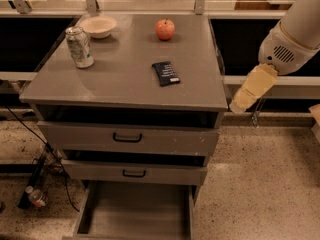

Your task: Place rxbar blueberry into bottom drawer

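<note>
The rxbar blueberry [165, 73], a flat dark navy bar with white markings, lies on the grey cabinet top [120, 79], right of centre. The bottom drawer [135, 210] is pulled out at the bottom of the view and its grey floor is bare. My gripper [240, 105] hangs off the cabinet's right edge, just beyond the front right corner, below a white arm housing [295, 34]. It points down and left and holds nothing that I can see. It is apart from the bar.
A red apple [165, 29] sits at the back of the top, a white bowl [98, 26] at the back left, and a soda can [79, 46] stands at the left. Two upper drawers [127, 137] with black handles are slightly ajar. A bottle [36, 196] and cables lie on the floor at the left.
</note>
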